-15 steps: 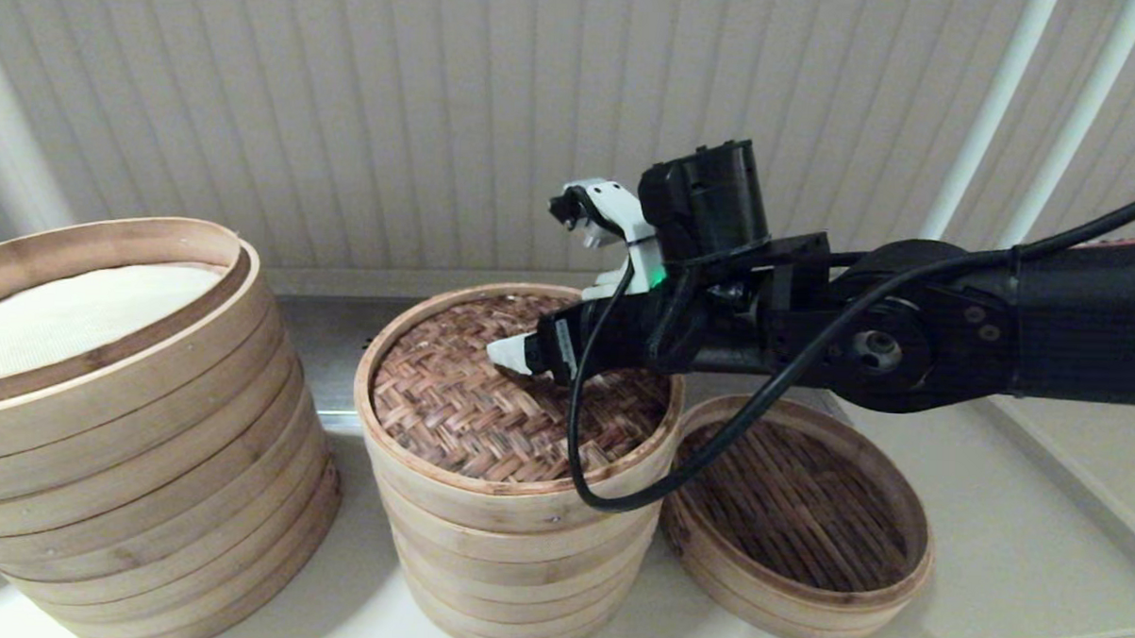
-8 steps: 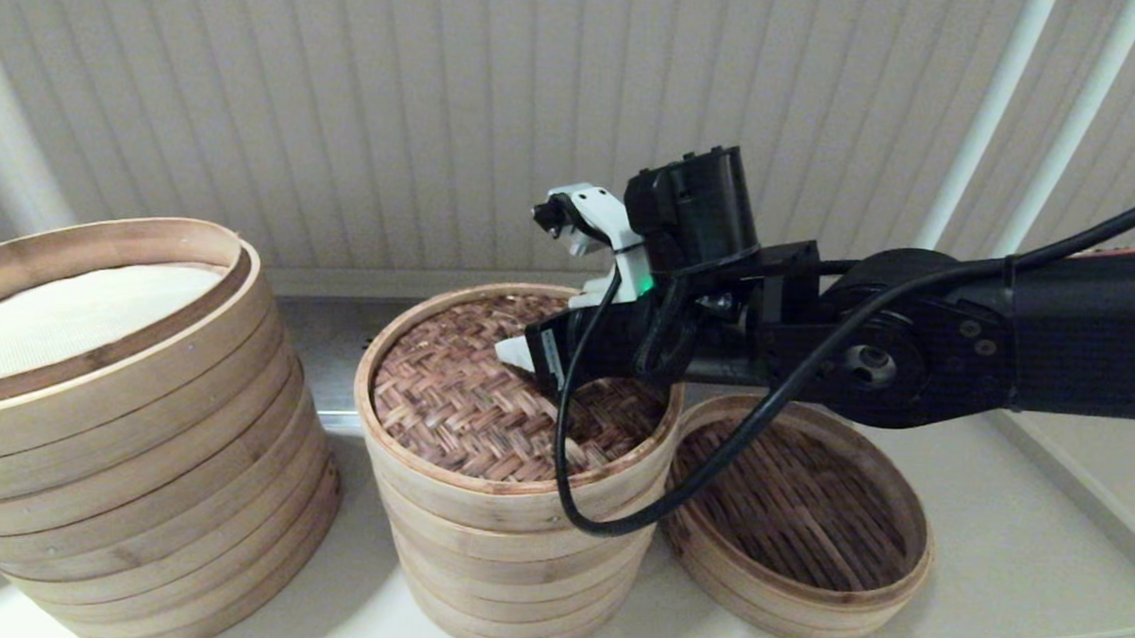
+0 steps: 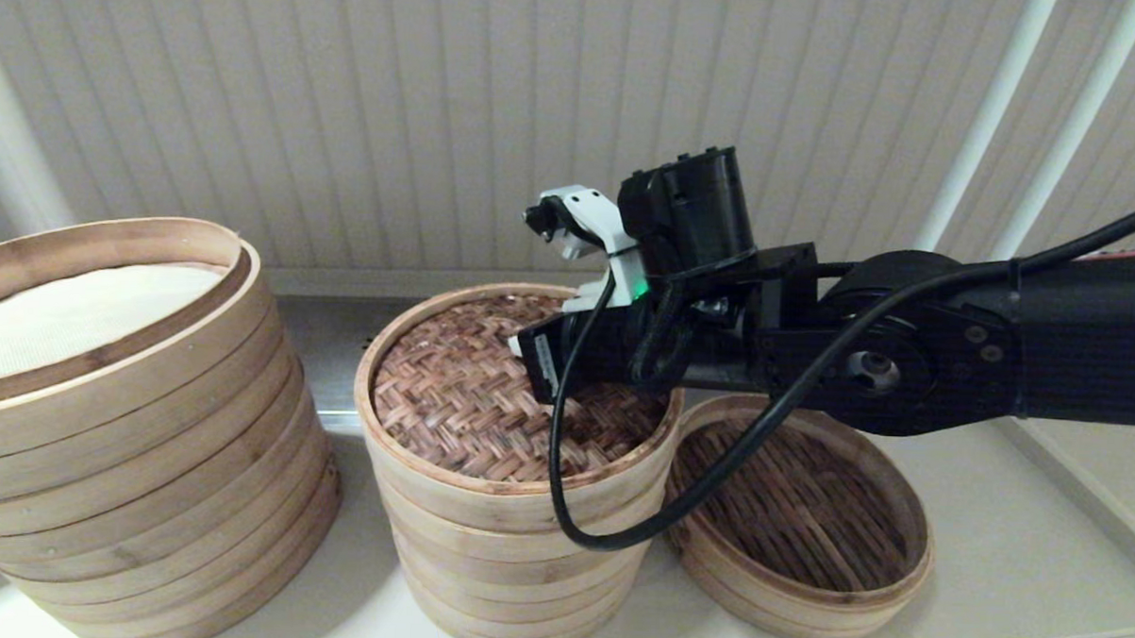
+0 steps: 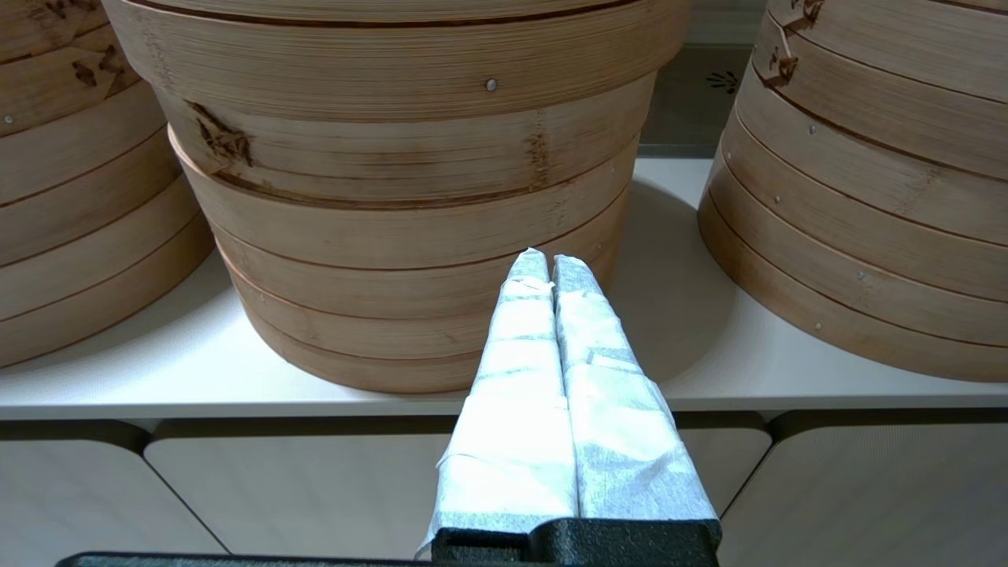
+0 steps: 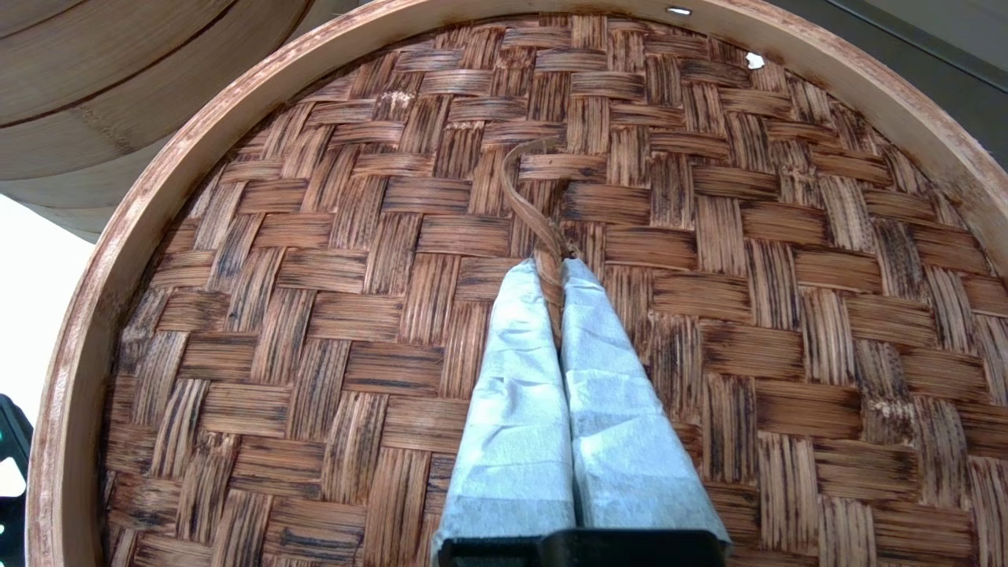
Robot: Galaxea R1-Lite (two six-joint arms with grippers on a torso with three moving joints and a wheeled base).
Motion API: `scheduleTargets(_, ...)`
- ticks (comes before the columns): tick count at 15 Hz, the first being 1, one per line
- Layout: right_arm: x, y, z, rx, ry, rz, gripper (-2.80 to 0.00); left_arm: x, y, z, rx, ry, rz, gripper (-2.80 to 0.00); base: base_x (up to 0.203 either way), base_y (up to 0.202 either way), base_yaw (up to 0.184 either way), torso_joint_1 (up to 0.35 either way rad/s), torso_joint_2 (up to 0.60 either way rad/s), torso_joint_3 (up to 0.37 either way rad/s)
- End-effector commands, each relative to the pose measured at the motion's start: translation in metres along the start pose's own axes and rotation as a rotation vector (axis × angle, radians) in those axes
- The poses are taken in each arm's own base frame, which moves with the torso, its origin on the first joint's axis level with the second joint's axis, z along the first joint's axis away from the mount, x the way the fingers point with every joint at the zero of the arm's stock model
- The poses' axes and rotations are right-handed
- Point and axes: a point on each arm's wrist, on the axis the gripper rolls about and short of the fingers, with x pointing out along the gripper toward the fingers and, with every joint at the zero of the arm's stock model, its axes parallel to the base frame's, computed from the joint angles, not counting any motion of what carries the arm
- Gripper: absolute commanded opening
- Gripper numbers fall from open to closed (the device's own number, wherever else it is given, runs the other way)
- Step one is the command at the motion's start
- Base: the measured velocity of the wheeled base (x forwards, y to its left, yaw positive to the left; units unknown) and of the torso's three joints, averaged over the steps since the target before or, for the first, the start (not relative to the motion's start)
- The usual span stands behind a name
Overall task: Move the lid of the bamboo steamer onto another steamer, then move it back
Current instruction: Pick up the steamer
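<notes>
The bamboo steamer lid (image 3: 460, 410), dark woven top in a pale rim, sits on the mid-sized steamer stack (image 3: 512, 553) at the centre; the stack's liner is hidden under it. My right gripper (image 3: 521, 344) reaches over the lid from the right. In the right wrist view this gripper (image 5: 551, 268) is shut on the lid's thin bamboo loop handle (image 5: 524, 189) at the middle of the weave (image 5: 709, 236). My left gripper (image 4: 549, 264) is shut on nothing, parked low in front of the shelf edge, and does not show in the head view.
A much wider stack (image 3: 129, 436) with a white liner stands to the left. A single low basket (image 3: 806, 516) with a dark slatted floor lies right of the centre stack, touching it. A ribbed wall closes the back. The arm's black cable (image 3: 599, 509) hangs over the lid's front rim.
My right arm has shifted a little to the left over the lid, and its white fingertips now show less. The lid has stayed on the centre stack.
</notes>
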Motion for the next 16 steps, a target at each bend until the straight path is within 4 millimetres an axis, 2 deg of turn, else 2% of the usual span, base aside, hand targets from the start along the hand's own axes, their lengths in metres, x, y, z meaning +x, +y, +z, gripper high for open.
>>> scheduleTargets(1, -0.004, -0.001, 0.004, 0.001, -0.016, -0.002, -2.8, 0.0, 0.0, 0.0, 0.0, 0.0, 0.001, -2.8, 0.0, 0.0, 0.0, 0.0, 0.0, 0.0)
scheduleTargets(16, -0.015, -0.002, 0.018, 0.003, -0.069, -0.004, -2.8, 0.0, 0.0, 0.0, -0.002, 0.0, -0.001, -2.8, 0.0, 0.0, 0.0, 0.0, 0.0, 0.0)
